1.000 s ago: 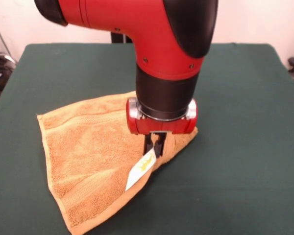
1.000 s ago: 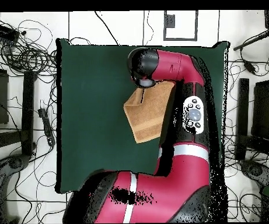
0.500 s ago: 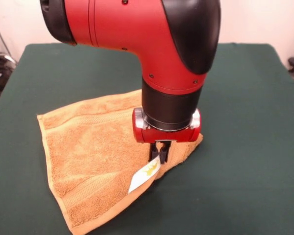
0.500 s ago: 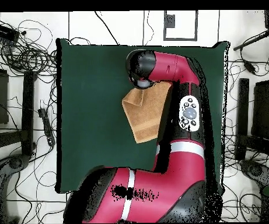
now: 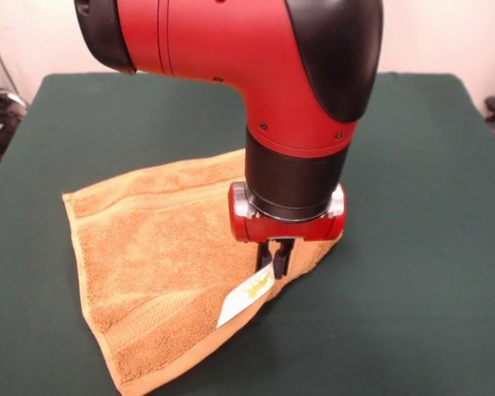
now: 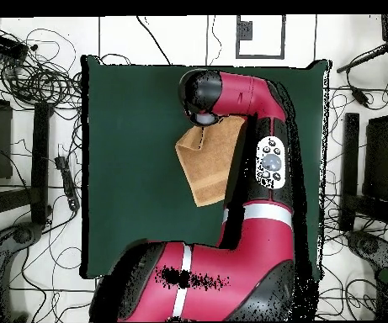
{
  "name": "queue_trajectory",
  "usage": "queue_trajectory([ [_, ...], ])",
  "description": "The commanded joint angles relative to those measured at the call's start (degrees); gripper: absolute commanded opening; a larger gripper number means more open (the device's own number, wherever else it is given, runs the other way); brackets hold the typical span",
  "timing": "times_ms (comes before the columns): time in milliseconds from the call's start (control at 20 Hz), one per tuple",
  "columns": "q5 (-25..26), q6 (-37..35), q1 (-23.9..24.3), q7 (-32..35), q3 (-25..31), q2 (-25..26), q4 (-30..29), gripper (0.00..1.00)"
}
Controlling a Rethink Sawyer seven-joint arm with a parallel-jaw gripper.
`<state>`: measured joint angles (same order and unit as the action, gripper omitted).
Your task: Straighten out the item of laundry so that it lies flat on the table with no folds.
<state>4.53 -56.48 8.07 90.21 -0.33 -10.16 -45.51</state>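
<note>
Dark green felt-like tabletop (image 5: 412,206) fills most of front view, off-white wall behind it; overhead view shows cables and dark gear on the floor round the table (image 6: 130,126). Small golden-tan terry towel w/ hemmed edges (image 5: 148,272) lies on the table's middle, not flat: one corner folded over onto the rest, so outline reads roughly triangular in front view; woven border bands visible near its upper and lower edges. In overhead the towel (image 6: 209,164) sits partly under the red and black Sawyer arm (image 6: 256,135), folded flap toward the picture's upper left of the cloth. Gripper (image 5: 275,256), black fingers below a red wrist ring, points straight down at the towel's folded right-hand edge, fingers close together and pinching the cloth there, clamped on the towel edge as far as front view shows. Small white tag w/ yellow print (image 5: 246,297) sticks out of the towel just below-left of the gripper tips, tilted. Towel edge at the gripper looks slightly raised off the table; rest of the cloth rests on the felt.
</note>
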Motion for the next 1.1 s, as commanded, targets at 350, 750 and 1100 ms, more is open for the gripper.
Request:
queue_trajectory([
  [350, -2.07, -1.71, -2.22, 5.4, 5.4, 0.3, -1.56, 0.0],
  [750, -2.07, -1.21, -2.04, 4.74, 5.74, 0.19, -2.07, 0.0],
  [1100, -1.93, -2.51, -2.02, 4.46, 5.92, 2.47, 1.72, 0.0],
])
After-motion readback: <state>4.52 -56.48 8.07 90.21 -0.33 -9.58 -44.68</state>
